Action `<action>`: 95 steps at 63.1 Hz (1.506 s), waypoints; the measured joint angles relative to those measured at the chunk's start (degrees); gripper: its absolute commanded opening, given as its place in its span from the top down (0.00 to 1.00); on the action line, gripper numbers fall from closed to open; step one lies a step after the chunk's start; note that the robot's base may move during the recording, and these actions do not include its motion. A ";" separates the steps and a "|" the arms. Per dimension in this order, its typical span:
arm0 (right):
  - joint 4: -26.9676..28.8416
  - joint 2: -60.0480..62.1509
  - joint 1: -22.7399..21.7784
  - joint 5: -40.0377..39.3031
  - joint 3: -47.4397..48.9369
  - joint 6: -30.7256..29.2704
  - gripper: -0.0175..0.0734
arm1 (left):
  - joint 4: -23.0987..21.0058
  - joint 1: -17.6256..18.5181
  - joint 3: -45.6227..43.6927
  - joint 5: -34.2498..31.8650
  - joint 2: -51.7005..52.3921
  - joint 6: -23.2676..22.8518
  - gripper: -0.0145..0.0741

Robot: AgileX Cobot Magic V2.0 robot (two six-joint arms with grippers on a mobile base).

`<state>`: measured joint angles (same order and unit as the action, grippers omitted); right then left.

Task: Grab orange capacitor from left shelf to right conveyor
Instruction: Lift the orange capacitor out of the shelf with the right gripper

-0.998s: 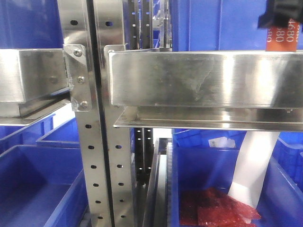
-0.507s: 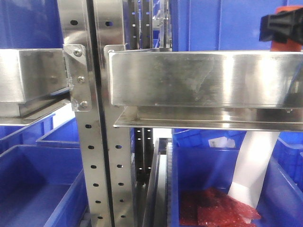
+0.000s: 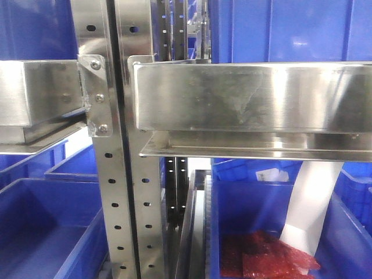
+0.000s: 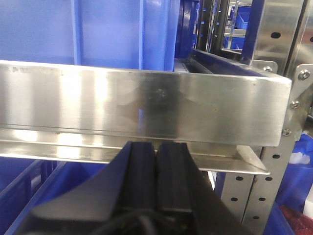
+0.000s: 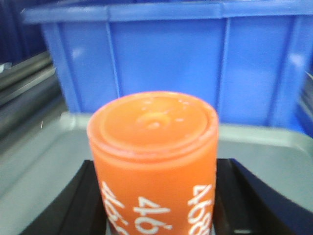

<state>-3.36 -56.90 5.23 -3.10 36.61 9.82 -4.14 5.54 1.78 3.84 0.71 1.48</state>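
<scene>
The orange capacitor [image 5: 154, 127], with white "4680" print, stands upright between the black fingers [image 5: 85, 196] of my right gripper [image 5: 156, 169], which is shut on it. It is held above a grey steel ledge surface [image 5: 44, 161] in front of a blue bin [image 5: 171, 63]. My left gripper [image 4: 156, 147] is shut and empty, just in front of and below a ledge of the steel left shelf [image 4: 146, 105]. The shelf also fills the front view [image 3: 244, 96], where neither gripper nor the capacitor shows. The right conveyor is out of view.
Perforated steel uprights [image 3: 113, 192] stand left of centre. Big blue bins sit above [image 3: 279, 29] and below the ledges [image 3: 40, 232]. One lower bin holds red packets [image 3: 261, 256] and a white sloping piece [image 3: 311, 203].
In the front view, my right gripper with the orange capacitor was at the upper right edge; it has moved out of that view. The left arm and the shelf look unchanged.
</scene>
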 measured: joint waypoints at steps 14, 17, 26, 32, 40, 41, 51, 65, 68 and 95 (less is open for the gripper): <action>-0.72 15.48 0.00 11.82 -4.55 -0.49 0.68 | 0.00 0.00 0.00 0.00 0.00 0.00 0.98; -0.81 19.45 0.00 13.79 -6.43 -0.87 0.68 | 0.00 0.00 0.00 0.00 0.00 0.00 0.98; -0.81 30.89 0.00 19.17 -9.77 -1.11 0.68 | 0.00 0.00 0.00 0.00 0.00 0.00 0.98; -0.81 36.92 0.00 23.75 -10.32 -1.20 0.68 | 0.00 0.00 0.00 0.00 0.00 0.00 0.98; -0.81 44.89 0.00 27.16 -10.32 -1.32 0.68 | 0.00 0.00 0.00 0.00 0.00 0.00 0.98; -0.81 45.66 0.00 27.39 -10.32 -1.32 0.68 | 0.00 0.00 0.00 0.00 0.00 0.00 0.98; -0.81 52.52 0.00 28.25 -10.32 -1.43 0.68 | 0.00 0.00 0.00 0.00 0.00 0.00 0.98; -0.85 55.25 0.00 28.47 -10.32 -1.43 0.68 | 0.00 0.00 0.00 0.00 0.00 0.00 0.98; -0.85 55.25 0.00 28.47 -10.32 -1.43 0.68 | 0.00 0.00 0.00 0.00 0.00 0.00 0.98; -0.85 55.25 0.00 28.47 -10.32 -1.52 0.68 | 0.00 0.00 0.00 0.00 0.00 0.00 0.98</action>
<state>-4.21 -1.65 5.23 25.36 26.29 8.31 -4.14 5.54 1.78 3.84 0.71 1.48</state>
